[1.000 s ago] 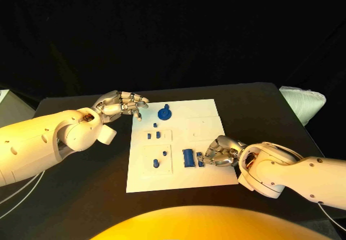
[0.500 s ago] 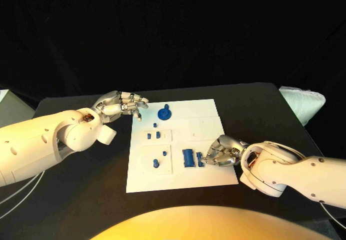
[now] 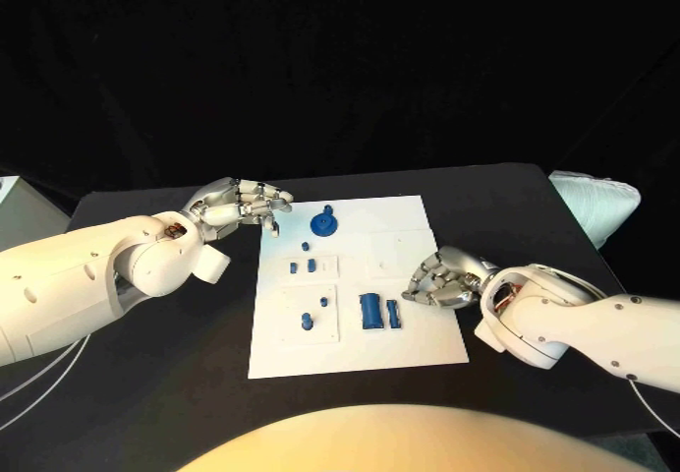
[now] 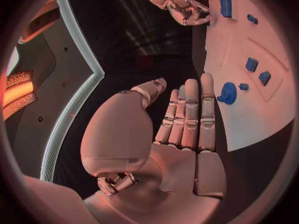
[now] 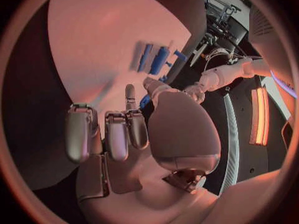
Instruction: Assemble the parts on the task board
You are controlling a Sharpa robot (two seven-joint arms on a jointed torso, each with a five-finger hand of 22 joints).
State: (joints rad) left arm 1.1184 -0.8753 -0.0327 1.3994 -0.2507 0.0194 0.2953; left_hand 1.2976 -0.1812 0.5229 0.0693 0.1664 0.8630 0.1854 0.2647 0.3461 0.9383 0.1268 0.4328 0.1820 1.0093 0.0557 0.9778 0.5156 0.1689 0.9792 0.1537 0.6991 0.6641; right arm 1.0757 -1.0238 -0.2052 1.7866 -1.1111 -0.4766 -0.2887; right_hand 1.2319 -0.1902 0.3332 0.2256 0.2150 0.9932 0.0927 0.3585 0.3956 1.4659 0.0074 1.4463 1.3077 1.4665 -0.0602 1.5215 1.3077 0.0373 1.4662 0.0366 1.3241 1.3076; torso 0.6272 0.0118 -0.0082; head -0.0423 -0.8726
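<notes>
The white task board [image 3: 411, 339] lies mid-table. On it are a round blue part [image 3: 324, 225] near the far edge, small blue parts [image 3: 302, 265] in the left panels, and a long blue block [image 3: 369, 311] with a narrow blue piece [image 3: 394, 313] beside it. My right hand [image 3: 446, 278] hovers at the board's right edge, just right of the narrow piece, fingers loosely bent and holding nothing [image 5: 118, 134]. My left hand [image 3: 241, 206] hangs off the board's far left corner, fingers straight and empty [image 4: 187, 119], close to the round part [image 4: 228, 92].
A white padded object [image 3: 598, 202] sits at the table's right edge. A pale box corner [image 3: 9, 197] shows at the far left. Bare black table [image 3: 170, 354] surrounds the board.
My right hand has come off the narrow blue piece and drawn back to the right, leaving the piece lying beside the long block. The left hand has stayed put.
</notes>
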